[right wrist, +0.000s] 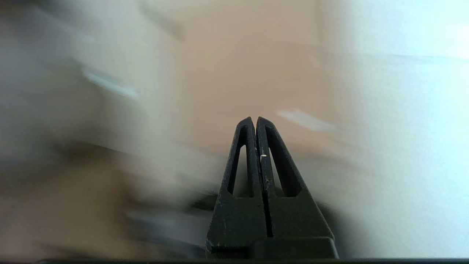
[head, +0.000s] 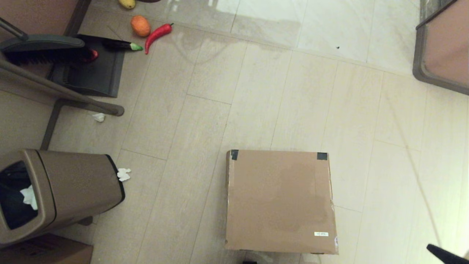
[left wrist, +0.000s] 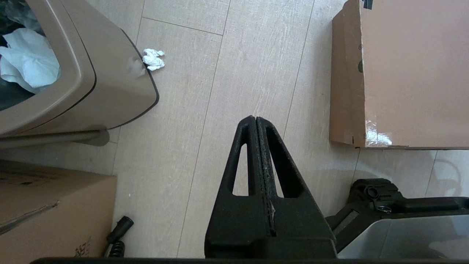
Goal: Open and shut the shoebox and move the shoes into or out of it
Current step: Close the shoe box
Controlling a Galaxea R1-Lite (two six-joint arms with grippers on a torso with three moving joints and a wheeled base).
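The shoebox (head: 280,201) lies closed on the floor just ahead of me, a flat brown carton with black tape at its two far lid corners and a small white label near the front right. Its left side also shows in the left wrist view as the shoebox (left wrist: 410,73). The shoes are out of view. My left gripper (left wrist: 255,118) hangs shut and empty above bare floor, to the left of the box. My right gripper (right wrist: 255,118) is shut on nothing, its surroundings smeared; only a dark tip of it (head: 445,253) enters the head view at the lower right, right of the box.
A brown trash bin (head: 58,192) with tissue inside stands at the left, with paper scraps (head: 124,174) beside it. A plain cardboard box (head: 44,251) sits near the lower left. A dustpan and brush (head: 73,58), toy vegetables (head: 157,33) and furniture legs lie far left. Another piece of furniture (head: 443,51) is far right.
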